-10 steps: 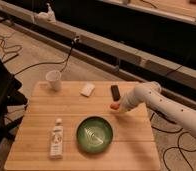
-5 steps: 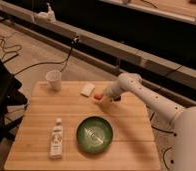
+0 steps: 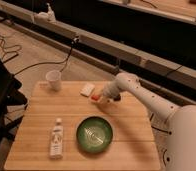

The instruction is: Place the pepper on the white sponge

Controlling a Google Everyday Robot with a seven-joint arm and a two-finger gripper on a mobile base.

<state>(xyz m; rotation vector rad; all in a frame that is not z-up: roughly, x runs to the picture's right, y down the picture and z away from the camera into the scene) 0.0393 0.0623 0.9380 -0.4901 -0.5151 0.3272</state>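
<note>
Tool [image 3: 98, 96] of mine clenches one small red-orange tapered pepper [image 3: 94, 98] just beside one white rectangular sponge [image 3: 87, 90] lying on the light wooden tabletop [image 3: 36, 115].

My gripper [image 3: 97, 97] hangs over the far side of a light wooden table [image 3: 36, 116] standing on brownish floor [image 3: 33, 50] crossed by black cables [image 3: 45, 63], dark wall [image 3: 141, 25] behind.

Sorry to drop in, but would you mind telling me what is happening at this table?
The robot's arm reaches in from the right, and its hand holds the pepper right beside the white sponge, not yet on it. A paper cup, green bowl and bottle also sit on the table.
</note>
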